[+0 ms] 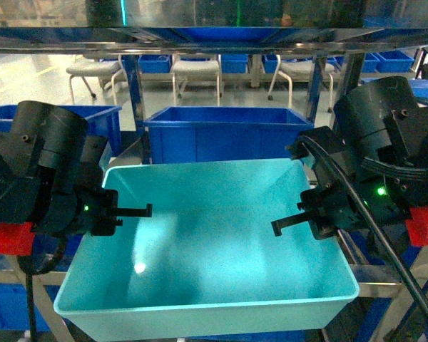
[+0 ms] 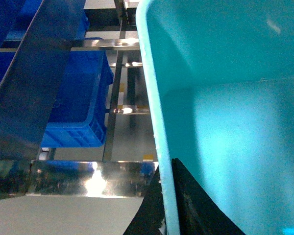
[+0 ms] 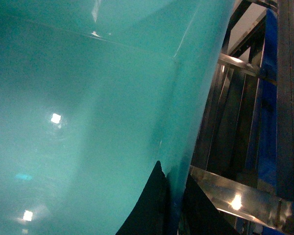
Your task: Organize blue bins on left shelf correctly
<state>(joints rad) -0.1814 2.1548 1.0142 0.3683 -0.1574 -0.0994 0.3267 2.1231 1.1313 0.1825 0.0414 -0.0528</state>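
Between the two arms in the head view sits the cyan bin (image 1: 214, 242), open side up, filling the middle of the picture. The left gripper (image 1: 118, 211) clamps the bin's left wall, one finger reaching inside over the rim. The right gripper (image 1: 303, 219) clamps the right wall in the same way. Behind the bin stands a dark blue crate (image 1: 225, 134), and a second crate (image 1: 100, 117) is at the left. A steel beam of the shelf (image 1: 200, 39) crosses the top.

From the left wrist view, the rim of the bin (image 2: 157, 122) runs between two black fingers (image 2: 196, 205), closed on the wall. Steel rails (image 2: 83, 176) and a blue crate (image 2: 78, 98) lie to the left.

From the right wrist view, the bin wall (image 3: 88, 122) fills most of the picture, pinched between dark fingers (image 3: 147, 205). Steel uprights (image 3: 235, 122) stand at the right.
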